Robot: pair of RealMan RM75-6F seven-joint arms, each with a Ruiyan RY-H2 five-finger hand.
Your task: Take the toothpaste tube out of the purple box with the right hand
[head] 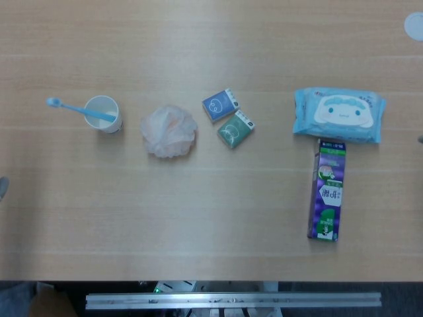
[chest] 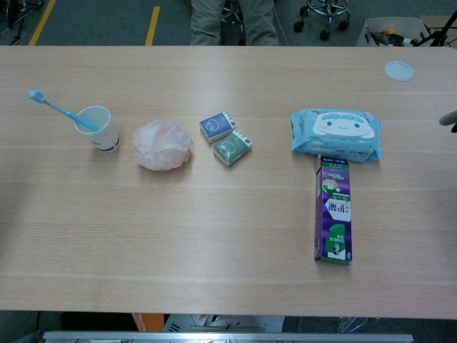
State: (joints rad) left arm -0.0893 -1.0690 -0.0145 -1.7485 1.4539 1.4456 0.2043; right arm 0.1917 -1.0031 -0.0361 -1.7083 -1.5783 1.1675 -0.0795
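I'm just starting the reach: my right hand (chest: 450,118) is only peeking in at the table's (chest: 214,236) right edge, finger state unreadable. Purple box (chest: 333,210) is lying flat, touching the wipes pack (chest: 336,133); tube presumably inside. Next move calls for reaching the box's end flap.

One tall purple cardboard toothpaste box (head: 326,191), one light-blue wet-wipes pack (head: 338,115), two small square tissue packets, blue (head: 220,104) and green (head: 236,129), one pink mesh bath pouf (head: 168,131), one white paper cup (head: 104,113), one blue plastic toothbrush (head: 76,109)
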